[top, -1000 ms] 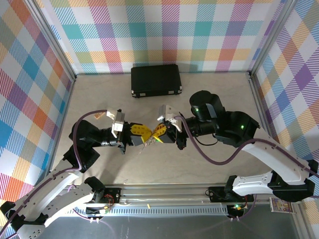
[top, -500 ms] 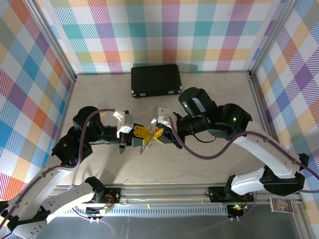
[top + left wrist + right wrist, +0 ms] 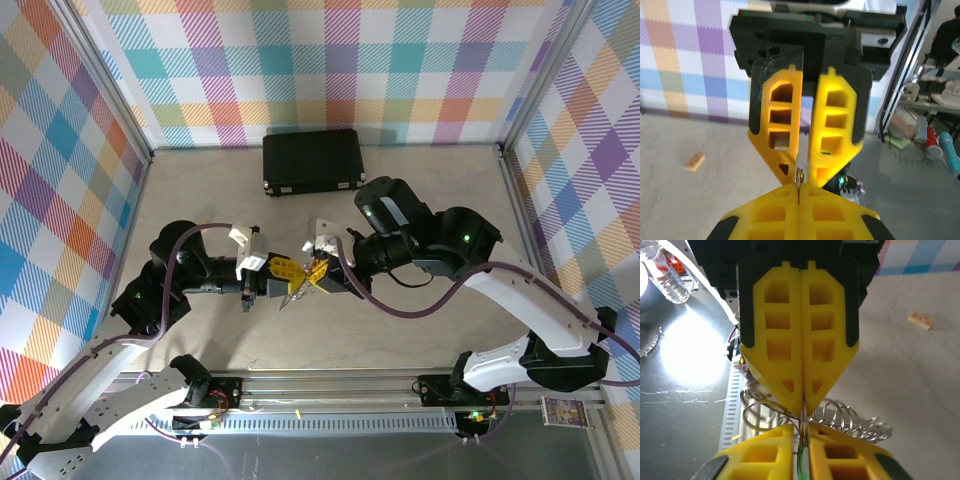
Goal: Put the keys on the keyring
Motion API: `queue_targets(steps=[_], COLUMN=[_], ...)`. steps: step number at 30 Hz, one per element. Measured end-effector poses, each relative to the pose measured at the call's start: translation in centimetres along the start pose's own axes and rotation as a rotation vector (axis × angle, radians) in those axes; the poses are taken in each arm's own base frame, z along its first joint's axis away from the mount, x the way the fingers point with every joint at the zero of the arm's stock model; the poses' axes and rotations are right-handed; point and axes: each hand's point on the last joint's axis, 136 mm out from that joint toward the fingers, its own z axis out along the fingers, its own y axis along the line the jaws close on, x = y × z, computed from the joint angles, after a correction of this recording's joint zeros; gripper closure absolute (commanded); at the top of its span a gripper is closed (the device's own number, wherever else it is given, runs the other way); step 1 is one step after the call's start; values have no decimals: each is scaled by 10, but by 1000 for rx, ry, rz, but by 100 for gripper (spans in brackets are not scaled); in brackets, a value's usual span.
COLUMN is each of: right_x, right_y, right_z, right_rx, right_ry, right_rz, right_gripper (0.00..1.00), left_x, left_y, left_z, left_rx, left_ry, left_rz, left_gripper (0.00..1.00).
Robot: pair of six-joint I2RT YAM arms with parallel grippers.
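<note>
My two grippers meet tip to tip above the middle of the table. The left gripper [image 3: 294,273] [image 3: 799,196] is shut on a silver ring of the keyring [image 3: 854,423] [image 3: 290,294]. The keyring's thin loop and row of small rings hang below the left gripper's fingertips [image 3: 803,401]. A green key [image 3: 801,464] [image 3: 800,176] stands edge-on between the fingers of the right gripper [image 3: 310,276] [image 3: 803,440], together with one silver ring. In the left wrist view the right gripper's fingers [image 3: 832,150] stand slightly apart on either side of the key.
A black rectangular case [image 3: 312,160] lies at the back of the table. A small wooden block [image 3: 694,161] [image 3: 920,320] lies on the tabletop away from the grippers. Checked walls close in the left, back and right sides.
Both grippers have come down a little, still tip to tip. The right gripper's jaws have parted slightly around the green key.
</note>
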Motion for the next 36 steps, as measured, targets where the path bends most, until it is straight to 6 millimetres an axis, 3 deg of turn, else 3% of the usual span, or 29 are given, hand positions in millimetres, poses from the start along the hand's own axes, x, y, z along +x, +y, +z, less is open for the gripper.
queue_targets(steps=[9, 16, 22, 30, 36], right_x=[-18, -26, -28, -29, -28], right_y=[1, 2, 2, 2, 2], right_z=[-23, -31, -31, -31, -30], right_rx=[62, 78, 77, 76, 73], right_ry=[-134, -187, -197, -199, -199], right_rz=[-12, -18, -23, -27, -28], right_gripper=[85, 91, 81, 83, 75], left_x=[-30, -40, -42, -43, -42], left_y=[-3, -8, -10, -12, -13], left_z=[2, 0, -1, -2, -2], left_rx=[50, 88, 96, 106, 115], left_ry=[-181, -247, -256, -261, -257], left_rz=[-7, -26, -38, -43, -45], left_gripper=[100, 100, 100, 100, 100])
